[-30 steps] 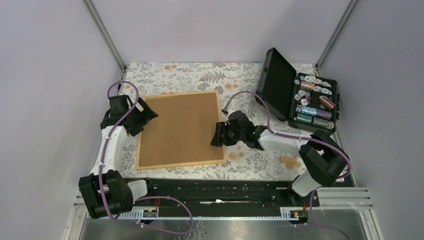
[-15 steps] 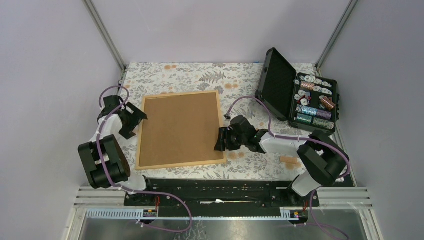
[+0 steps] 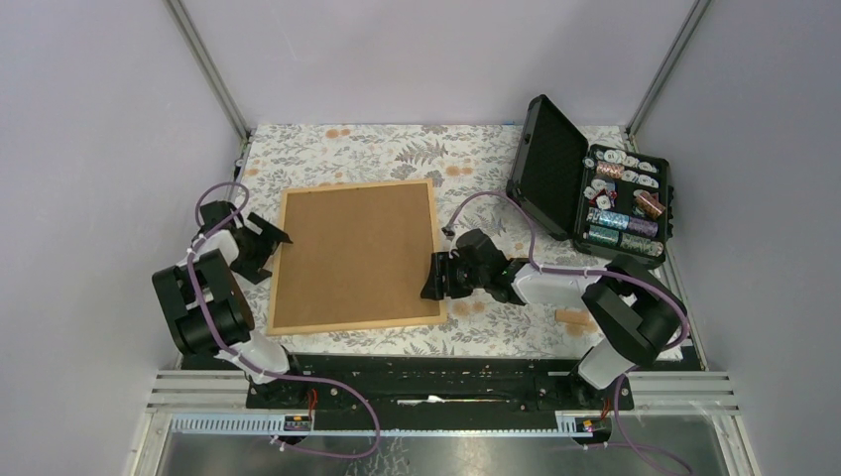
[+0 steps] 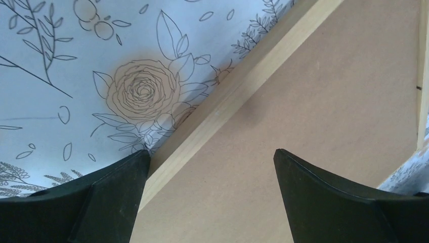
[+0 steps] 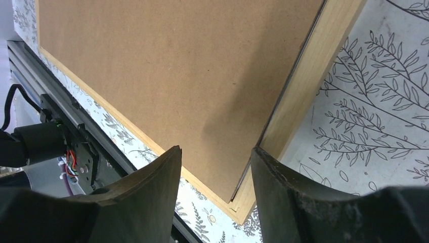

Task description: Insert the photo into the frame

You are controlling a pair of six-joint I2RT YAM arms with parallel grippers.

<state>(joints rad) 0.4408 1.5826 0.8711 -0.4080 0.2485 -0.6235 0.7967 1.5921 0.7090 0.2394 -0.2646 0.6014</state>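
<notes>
Frame [image 3: 357, 187] face-down, board [image 3: 354, 253] in, photo unseen | left gripper [image 4: 210, 157] wide, right gripper [image 5: 215, 152] half-open, both empty | judged: pinch board edge, clear of frame.

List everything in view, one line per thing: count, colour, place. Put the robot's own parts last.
frame: one, light wood, lying flat mid-table
backing board: one, plain brown, inside the frame
photo: none in view
tablecloth: one, white with grey and orange floral print, covering the table
hard case: one, black, lid open, far right corner
case contents: many, mixed colours, too small to identify
small tan piece: one, on the cloth by the right arm's base
left gripper: one, black, open, at the frame's left edge
right gripper: one, black, open, at the frame's right edge
</notes>
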